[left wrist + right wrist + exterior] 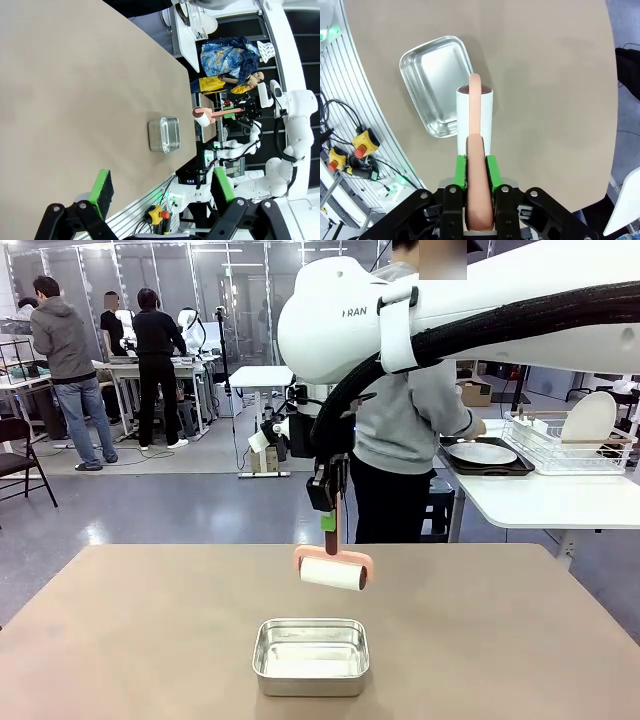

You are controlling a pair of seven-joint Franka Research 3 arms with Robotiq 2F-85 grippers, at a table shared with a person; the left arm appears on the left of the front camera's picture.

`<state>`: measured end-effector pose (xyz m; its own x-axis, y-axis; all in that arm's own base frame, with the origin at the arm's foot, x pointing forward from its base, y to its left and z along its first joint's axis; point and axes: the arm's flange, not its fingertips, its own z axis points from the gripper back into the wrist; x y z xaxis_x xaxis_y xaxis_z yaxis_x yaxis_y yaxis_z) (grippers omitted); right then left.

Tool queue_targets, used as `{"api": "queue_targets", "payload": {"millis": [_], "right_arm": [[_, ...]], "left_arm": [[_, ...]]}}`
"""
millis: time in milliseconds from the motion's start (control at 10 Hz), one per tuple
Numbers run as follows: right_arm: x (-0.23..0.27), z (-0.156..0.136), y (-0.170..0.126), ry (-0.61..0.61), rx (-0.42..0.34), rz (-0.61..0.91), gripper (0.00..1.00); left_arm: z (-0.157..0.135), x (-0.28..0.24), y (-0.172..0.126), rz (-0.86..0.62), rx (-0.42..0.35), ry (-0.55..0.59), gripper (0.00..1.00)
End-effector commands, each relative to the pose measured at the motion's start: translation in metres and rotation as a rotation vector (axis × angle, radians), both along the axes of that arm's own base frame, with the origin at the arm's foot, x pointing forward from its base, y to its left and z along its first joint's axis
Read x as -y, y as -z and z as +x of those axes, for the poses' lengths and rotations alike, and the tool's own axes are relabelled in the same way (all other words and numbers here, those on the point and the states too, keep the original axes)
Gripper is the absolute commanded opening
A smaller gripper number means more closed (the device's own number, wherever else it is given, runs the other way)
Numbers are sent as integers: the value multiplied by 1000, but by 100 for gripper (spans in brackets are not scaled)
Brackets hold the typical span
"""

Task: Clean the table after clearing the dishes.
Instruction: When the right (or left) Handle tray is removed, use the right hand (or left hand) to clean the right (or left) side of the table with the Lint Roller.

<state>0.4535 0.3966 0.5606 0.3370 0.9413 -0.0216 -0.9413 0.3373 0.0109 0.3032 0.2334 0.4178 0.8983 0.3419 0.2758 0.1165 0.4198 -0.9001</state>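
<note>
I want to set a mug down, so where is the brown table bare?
The table is bare left and right of the steel pan, out to both side edges. It is crowded in the middle, where the right tool holds a lint roller near the pan's far side.

steel pan [310, 656]: upright | dish rack [540, 448]: on white table [540, 503], far right

Table [120, 640] top matt, smooth. Pan [311, 656] shiny metal. Roller handle [475, 115] smooth peach plastic; roll [330, 574] white paper, matt.
</note>
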Motion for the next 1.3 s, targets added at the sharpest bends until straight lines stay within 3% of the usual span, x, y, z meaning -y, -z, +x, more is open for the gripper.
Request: {"api": "queue_targets", "payload": {"millis": [0, 100, 200, 500, 900, 1200], "right_arm": [[-3, -1, -3, -17, 2, -8, 1], [-3, -1, -3, -17, 2, -8, 1], [-1, 1, 0, -1, -1, 2, 21], [97, 26, 20, 386, -189, 266, 21], [215, 72, 86, 833, -468, 617, 21], [265, 87, 141, 1020, -404, 810, 21]], "left_arm": [[1, -1, -3, -11, -8, -10, 100], [1, -1, -3, -11, -8, -10, 100], [1, -1, -3, -11, -8, -10, 100], [1, -1, -3, -11, -8, -10, 100], [1, -1, -3, -11, -8, -10, 100], [1, -1, -3, -11, -8, -10, 100]]}}
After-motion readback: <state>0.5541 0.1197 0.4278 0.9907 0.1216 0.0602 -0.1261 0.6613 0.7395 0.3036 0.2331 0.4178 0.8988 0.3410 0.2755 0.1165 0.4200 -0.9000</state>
